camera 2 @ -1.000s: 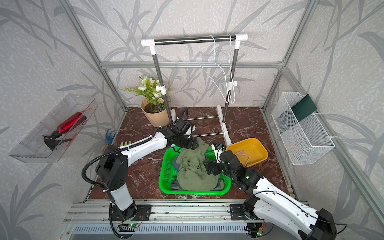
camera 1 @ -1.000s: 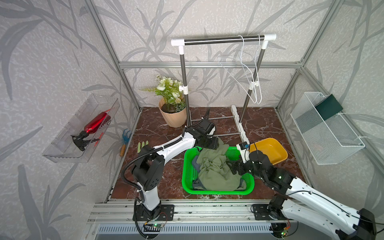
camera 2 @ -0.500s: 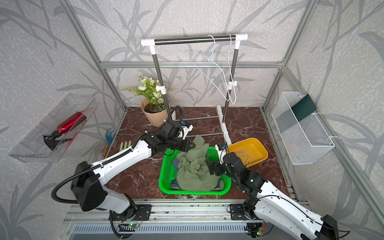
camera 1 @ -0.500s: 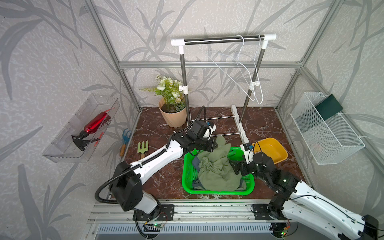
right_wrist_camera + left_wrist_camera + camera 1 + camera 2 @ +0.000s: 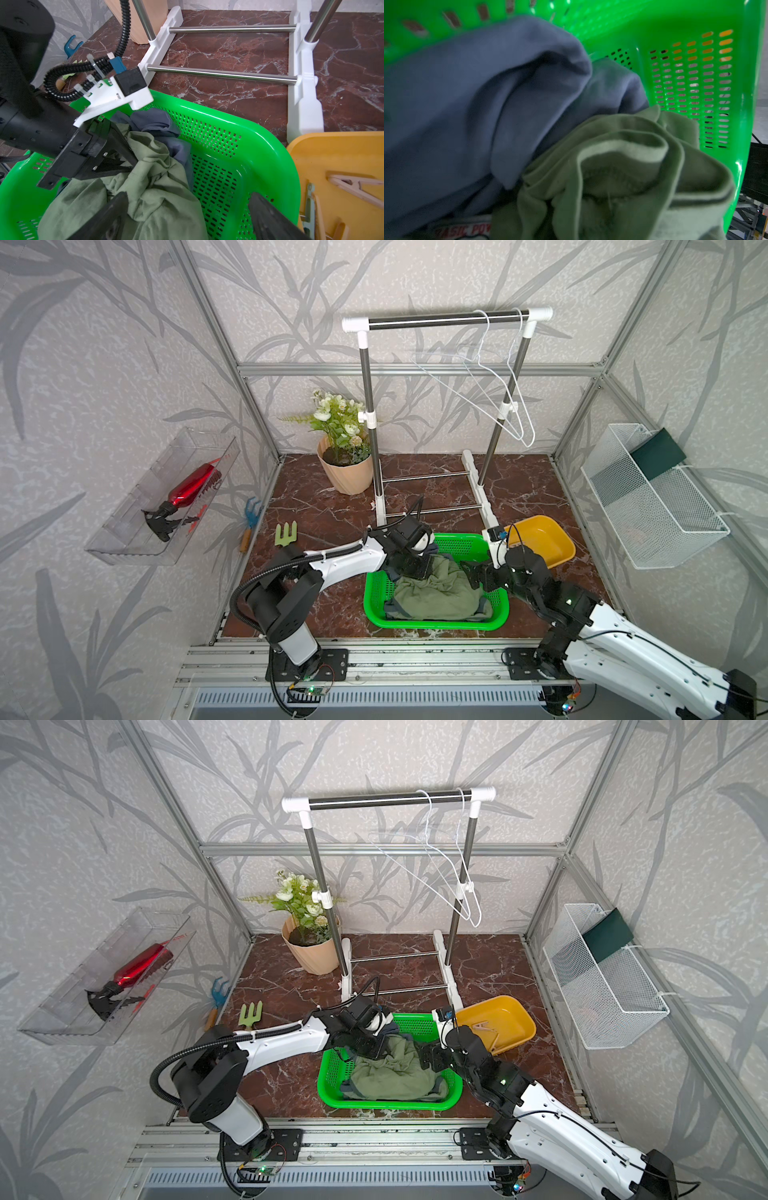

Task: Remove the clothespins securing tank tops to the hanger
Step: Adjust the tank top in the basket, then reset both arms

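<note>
With the left gripper (image 5: 133,166) pinching the olive tank top (image 5: 436,593) in the green basket (image 5: 436,624) and the right gripper (image 5: 187,209) spread wide beside it. Seemingly still early on, judging by bare hangers (image 5: 494,389), the navy tank top (image 5: 488,93) beneath and clothespins (image 5: 353,185) lying in the yellow tray (image 5: 342,149).

Soft, even light fills both top views, shadows faint. The left wrist view is dim, the navy tank top (image 5: 467,104) blurred near the lens; glare streaks the green basket (image 5: 675,25).
</note>
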Motion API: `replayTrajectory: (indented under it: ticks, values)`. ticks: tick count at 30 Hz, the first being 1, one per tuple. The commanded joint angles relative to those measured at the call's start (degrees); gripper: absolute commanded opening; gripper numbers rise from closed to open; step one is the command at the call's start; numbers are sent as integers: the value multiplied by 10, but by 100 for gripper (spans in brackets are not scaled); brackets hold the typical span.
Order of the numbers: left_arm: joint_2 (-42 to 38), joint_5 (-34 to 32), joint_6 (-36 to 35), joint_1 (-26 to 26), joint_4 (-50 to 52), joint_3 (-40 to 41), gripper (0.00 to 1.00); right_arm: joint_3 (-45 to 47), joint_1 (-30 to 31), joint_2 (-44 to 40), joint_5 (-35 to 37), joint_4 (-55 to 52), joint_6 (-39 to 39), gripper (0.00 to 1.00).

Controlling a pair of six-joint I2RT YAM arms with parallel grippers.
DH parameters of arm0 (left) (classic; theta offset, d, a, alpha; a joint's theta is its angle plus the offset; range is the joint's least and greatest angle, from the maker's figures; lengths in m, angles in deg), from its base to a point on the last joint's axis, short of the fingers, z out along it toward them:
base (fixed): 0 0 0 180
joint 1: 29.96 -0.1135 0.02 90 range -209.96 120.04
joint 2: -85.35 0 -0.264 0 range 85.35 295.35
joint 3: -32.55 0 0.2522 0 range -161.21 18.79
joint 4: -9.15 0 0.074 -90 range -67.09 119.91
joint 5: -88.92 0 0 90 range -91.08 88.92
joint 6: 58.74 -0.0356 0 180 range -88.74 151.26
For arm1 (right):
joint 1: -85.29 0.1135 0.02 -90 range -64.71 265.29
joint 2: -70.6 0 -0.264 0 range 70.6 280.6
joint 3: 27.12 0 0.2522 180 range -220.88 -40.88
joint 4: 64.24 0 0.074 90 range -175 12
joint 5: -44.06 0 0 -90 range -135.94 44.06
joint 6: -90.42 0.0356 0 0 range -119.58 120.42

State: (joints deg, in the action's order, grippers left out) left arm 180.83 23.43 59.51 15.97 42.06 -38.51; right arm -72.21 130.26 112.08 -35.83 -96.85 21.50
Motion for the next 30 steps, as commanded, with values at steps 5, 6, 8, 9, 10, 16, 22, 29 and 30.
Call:
replayTrajectory:
  ticks: [5,6,8,9,10,16,22,29,30]
  values:
    - [16,-91,-12,10,26,-11,30,-3,3,-20,33,-38,-8,93]
    - [3,-99,-15,13,39,-16,46,-4,3,-25,36,-43,-10,94]
    - [-28,-131,-25,26,84,-36,66,-12,2,-38,44,-55,-15,95]
    - [-48,-155,-29,34,111,-48,73,-18,2,-43,49,-65,-18,96]
    - [-73,-176,-33,41,136,-60,78,-25,2,-49,55,-78,-22,97]
    - [-224,-259,-22,44,196,-83,99,-71,-12,-105,107,-141,-50,100]
    - [-333,-350,-16,-10,240,-93,99,-93,-111,-116,103,-162,-87,99]
    - [-382,-542,-133,-120,4,68,99,-33,-404,-18,-44,20,-86,99]
    - [-380,-560,-161,-141,-54,100,99,-15,-433,9,-49,67,-92,99]
